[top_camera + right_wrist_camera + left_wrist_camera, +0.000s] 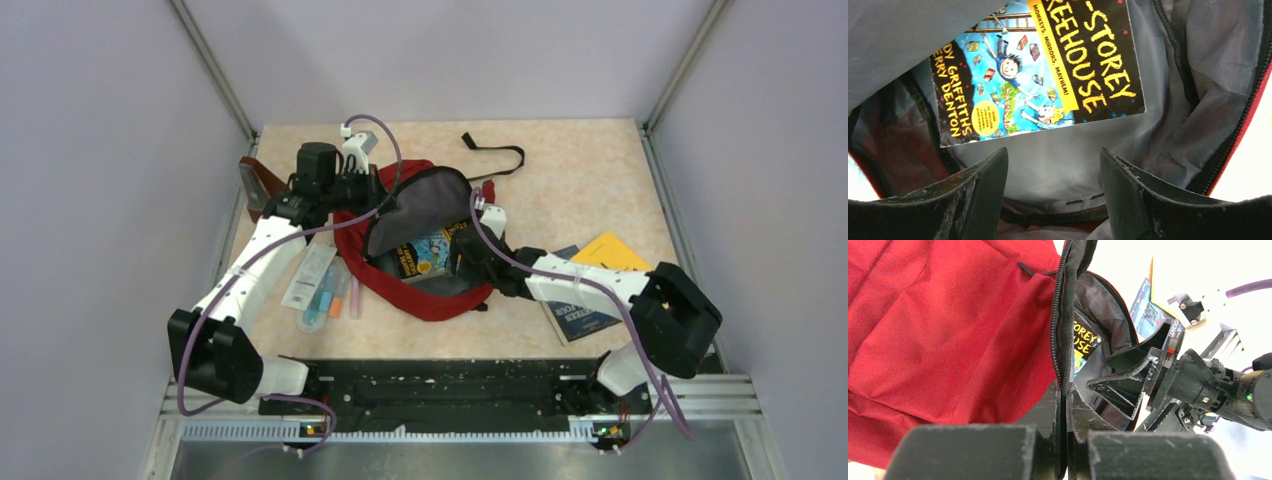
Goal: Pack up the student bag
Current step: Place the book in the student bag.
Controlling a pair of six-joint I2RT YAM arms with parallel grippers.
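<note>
The student bag (418, 292) lay at the middle of the tabletop (560, 170), slumped flat with its main compartment open toward me. It was dark red soft fabric with a pale grey lining, a black zipper running round the mouth, and a black strap (497, 152) trailing out at its 1 o'clock.

My left gripper (1064, 399) was clamped shut on the zippered rim at the bag's 11 o'clock and held that edge up. I judged this was why the mouth stood open as a tent instead of sagging shut, since the cloth had no stiffness of its own.

My right gripper (1053, 152) reached into the opening from the bag's 3 o'clock. Its jaws were parted and nothing was between them. Just past the fingertips, and not touching them, a brightly coloured treehouse storybook (1048, 65) rested face-up on the lining, tilted, well inside the compartment. The book looked delivered, and the open jaws suited a hand with nothing more to carry there.

Outside the bag, a blue book (580, 318) and a yellow booklet (612, 250) lay under my right forearm at the bag's 3 to 4 o'clock. A clear pencil pouch (312, 280) sat just beside the bag at 9 o'clock, and a small brown pouch (258, 182) at 10 o'clock. By my reckoning the packing was only begun.
</note>
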